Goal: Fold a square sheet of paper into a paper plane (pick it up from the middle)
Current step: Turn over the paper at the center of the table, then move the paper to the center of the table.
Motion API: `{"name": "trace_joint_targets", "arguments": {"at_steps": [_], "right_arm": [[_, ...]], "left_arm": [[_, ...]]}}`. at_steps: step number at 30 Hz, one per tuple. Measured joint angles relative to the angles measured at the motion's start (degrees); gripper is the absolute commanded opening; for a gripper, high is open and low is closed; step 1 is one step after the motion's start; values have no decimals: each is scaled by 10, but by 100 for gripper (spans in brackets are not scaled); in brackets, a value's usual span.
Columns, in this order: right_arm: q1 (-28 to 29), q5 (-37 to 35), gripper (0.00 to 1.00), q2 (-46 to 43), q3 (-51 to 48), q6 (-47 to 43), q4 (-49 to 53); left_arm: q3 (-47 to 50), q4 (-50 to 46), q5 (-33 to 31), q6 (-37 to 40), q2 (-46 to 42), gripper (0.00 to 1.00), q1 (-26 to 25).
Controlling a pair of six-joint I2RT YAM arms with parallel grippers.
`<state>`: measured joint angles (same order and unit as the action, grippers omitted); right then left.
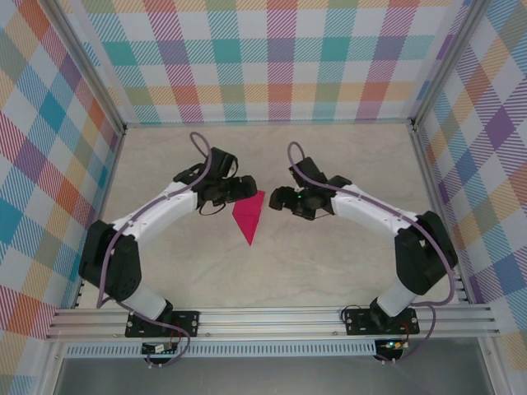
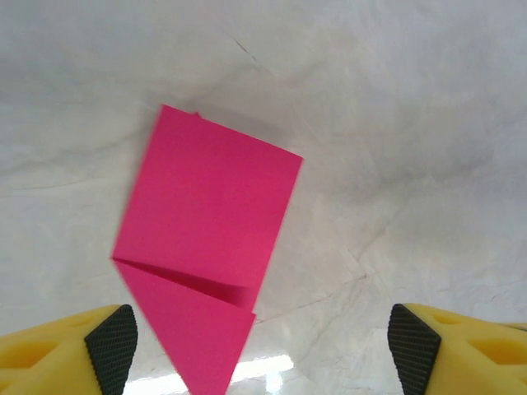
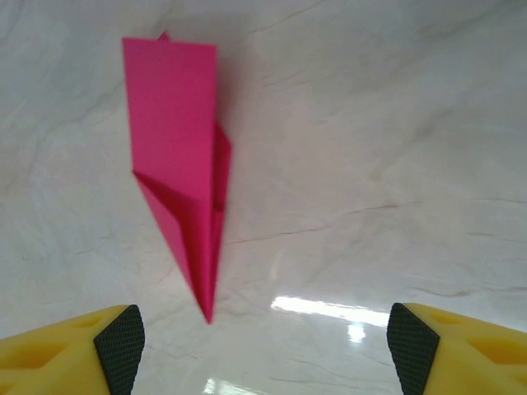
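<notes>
Paper plane (image 1: 249, 217): the nose is cut off by the bottom edge of the left wrist view (image 2: 206, 247). From above, the folds are too small to read and it looks like one flat magenta triangle. I can't tell whether it lies fully flat or has one wing lifted a little. In the right wrist view (image 3: 185, 164) one side looks raised along the crease, but that's unclear.

Look: magenta-pink, a narrow dart with a square-cut wide end tapering to a sharp nose. A slanted fold line crosses the body and there's a shadowed pocket under the flap.

Place: on the pale marbled bench (image 1: 329, 271), mid-bench, between my two arms. It's just beside my left jaws and a short gap from my right jaws.

Direction: the long axis runs far to near, leaning a bit. The wide end is far, the nose points toward my bases, and in both wrist views the nose points at the camera.

Left jaws: wide apart, nothing held; the plane's lower part sits near the left pad (image 2: 111, 337). Right jaws: also apart, nothing held; the nose ends short of the pads (image 3: 119, 337).
</notes>
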<state>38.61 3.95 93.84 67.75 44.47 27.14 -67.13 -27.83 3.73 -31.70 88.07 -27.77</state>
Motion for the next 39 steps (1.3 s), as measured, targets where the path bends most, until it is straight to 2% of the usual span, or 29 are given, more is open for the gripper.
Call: {"name": "trace_joint_targets", "arguments": {"at_steps": [6,12,21,28,32,39], "right_arm": [[80,24,66,118,91,27,-29],[112,52,63,212,169,39,-33],[113,42,63,289,243,20,17],[112,53,65,303,238,-33,27],[111,59,70,284,212,-102,39],[91,67,66,254,186,-275,131]], "left_arm": [[108,4,-32,-31,-85,94,99],[159,-2,-38,-41,-118,96,167],[172,2,-31,-46,-121,96,172],[172,13,-16,-46,-118,97,172],[172,15,-8,-45,-114,98,172],[175,30,13,-45,-112,99,172]]}}
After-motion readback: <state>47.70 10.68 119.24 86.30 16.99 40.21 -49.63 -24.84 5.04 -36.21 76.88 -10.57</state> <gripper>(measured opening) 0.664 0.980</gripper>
